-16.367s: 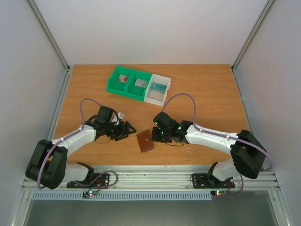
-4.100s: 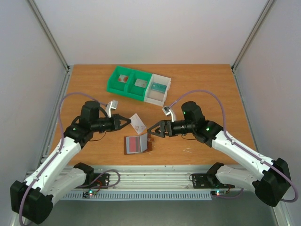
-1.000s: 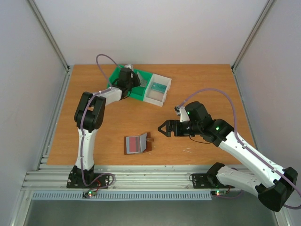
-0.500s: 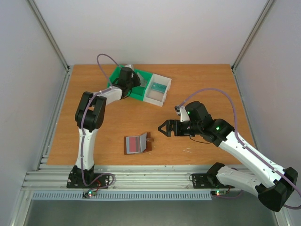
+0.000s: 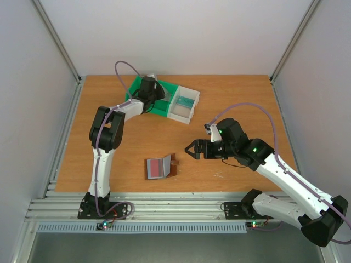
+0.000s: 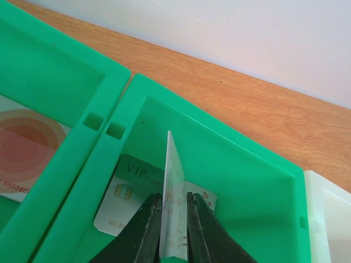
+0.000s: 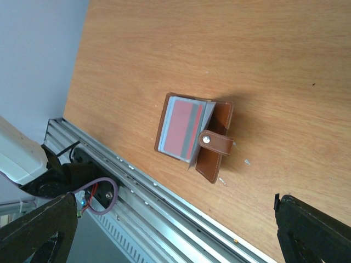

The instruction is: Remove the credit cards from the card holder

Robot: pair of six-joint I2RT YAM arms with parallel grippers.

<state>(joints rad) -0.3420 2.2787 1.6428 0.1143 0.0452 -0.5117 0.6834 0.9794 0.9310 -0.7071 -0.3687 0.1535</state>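
Your left gripper point(image 6: 173, 205) has carried a pale card point(image 6: 174, 175) from beside the holder up to the bin point(image 6: 241, 164). It is now opening to let go of the card, on edge, low in the middle compartment, above a VIP card point(image 6: 129, 192) lying flat there. So 1 more card is out and only needs dropping.

The holder point(image 5: 160, 167) lies open at the lower centre of the table point(image 5: 230, 93), a red card point(image 7: 180, 131) still in it. Your right gripper point(image 5: 190, 149) has risen and opened: wide open, empty, just right of the holder.

The card is edge-on, so its face is unreadable. You can't tell how many cards sit behind the red card, and the top view hides the left fingers.
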